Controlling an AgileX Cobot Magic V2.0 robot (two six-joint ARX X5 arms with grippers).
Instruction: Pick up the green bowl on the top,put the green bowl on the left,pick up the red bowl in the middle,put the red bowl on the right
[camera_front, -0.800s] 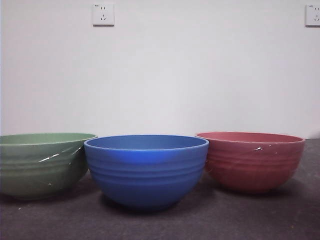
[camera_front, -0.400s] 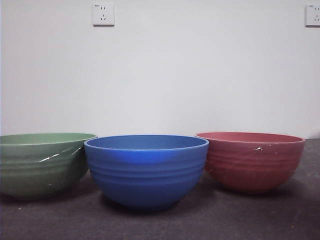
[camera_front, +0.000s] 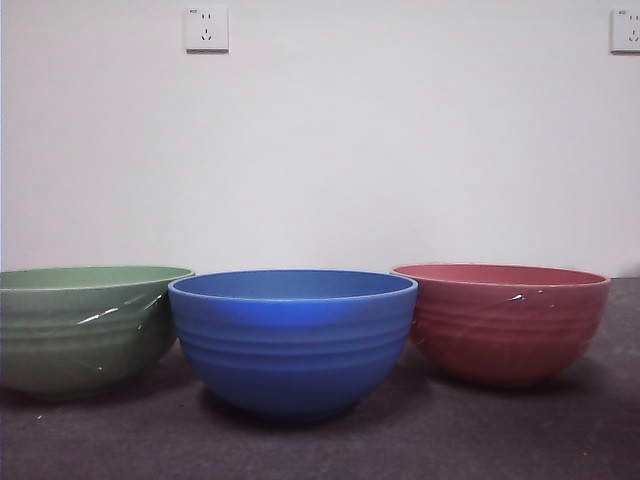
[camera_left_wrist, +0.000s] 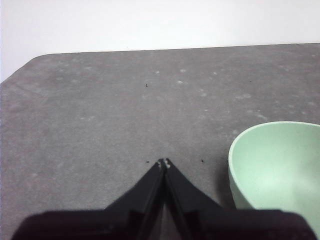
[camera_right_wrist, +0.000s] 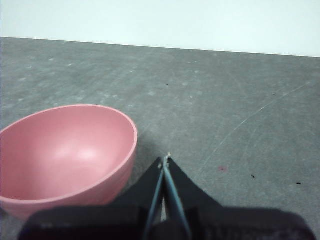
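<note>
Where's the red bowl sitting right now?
In the front view the red bowl stands upright on the table at the right end of the row, next to the blue bowl. The right pincer, shut, hovers just beside it.

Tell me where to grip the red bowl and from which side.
Grip the red bowl by its thin rim, coming down from above with one jaw inside and one outside. It stands upright and open, its ribbed wall curves too wide to span. The right gripper, shut beside it, looks best placed; take the rim away from the blue bowl.
</note>
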